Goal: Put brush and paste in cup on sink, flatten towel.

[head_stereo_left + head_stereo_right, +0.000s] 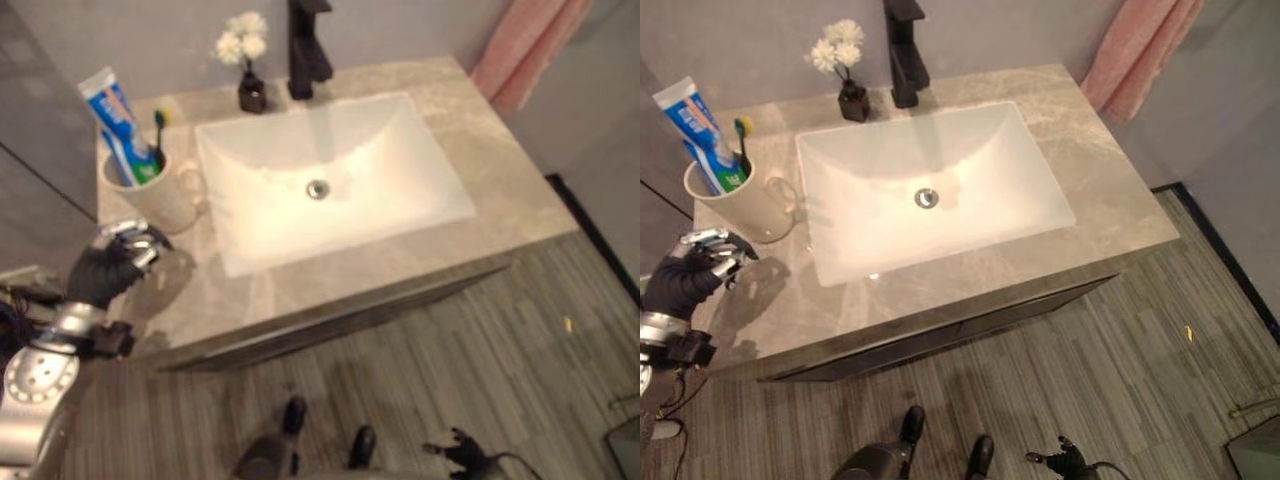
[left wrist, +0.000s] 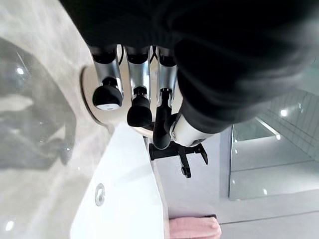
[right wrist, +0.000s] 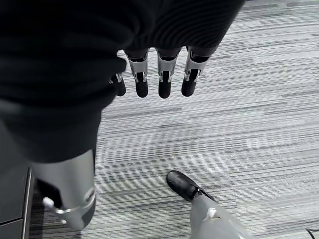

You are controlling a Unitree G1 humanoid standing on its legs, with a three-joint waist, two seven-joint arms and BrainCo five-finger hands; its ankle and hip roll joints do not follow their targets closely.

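1. The cup (image 1: 165, 190) stood at the upper left of the left eye view, on the counter (image 1: 500, 170) just beside the basin (image 1: 330, 180). The paste (image 1: 118, 125) and the green brush (image 1: 159, 140) already stood upright in it.
2. The left hand (image 1: 120, 262) hung at the left edge of that view, just below the cup and apart from it. Its fingers (image 2: 139, 94) were loosely bent and held nothing, as its own wrist view showed.
3. The right hand (image 3: 154, 74) hung over the striped floor (image 3: 259, 99) in its wrist view, fingers relaxed and empty.
4. The pink towel (image 1: 525, 45) hung at the upper right corner of the left eye view, beyond the counter's far right end and well apart from both hands. It fell in folds and had not been flattened.
5. A dark tap (image 1: 308, 45) and a small vase of white flowers (image 1: 248, 70) stood along the back of the counter, at top centre.
6. Judged from this, the cup step looked finished and the towel step was next.
7. That move would call for a hand to cross to the far right, most likely the right one, and smooth the cloth with straight fingers. The reach appeared long from where the robot stood, so it might have needed to shift closer first.
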